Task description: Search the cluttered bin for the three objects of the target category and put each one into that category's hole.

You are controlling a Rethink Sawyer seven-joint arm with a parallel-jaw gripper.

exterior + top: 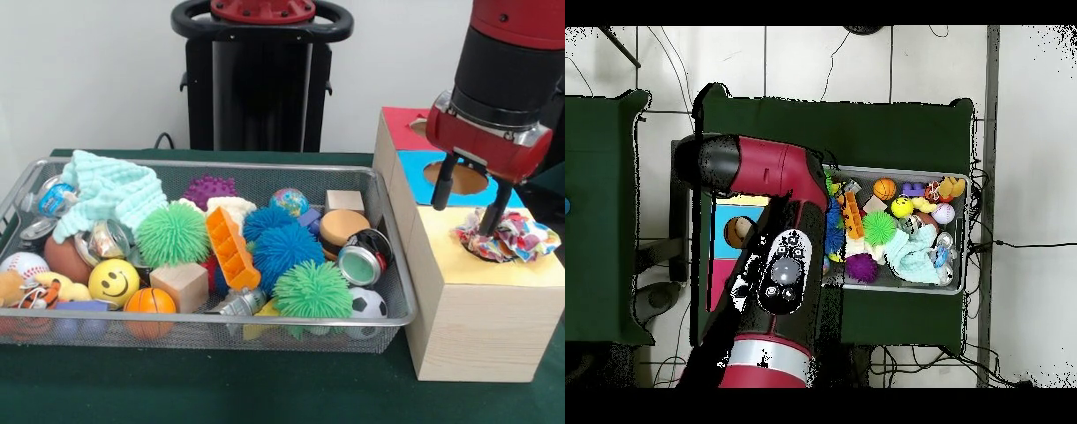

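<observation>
In the front view my gripper (463, 218) hangs open just above the yellow-surrounded hole (484, 256) on the pale wooden box (477, 309). A white cloth with coloured spots (516, 237) lies bunched on the hole's far right edge, against my right finger (494, 210), and neither finger grips it. The wire-mesh bin (221, 164) stands left of the box, full of toys. I see no other spotted cloth in it. In the overhead view my arm (780, 250) covers the gripper and most of the box; the bin (957, 240) shows to its right.
The blue-surrounded hole (459, 177) and the red-surrounded one (406, 124) lie behind the yellow one. The bin holds a mint-green cloth (110, 190), a cream cloth (231, 207), spiky balls (172, 234), a wooden block (185, 284) and several small balls.
</observation>
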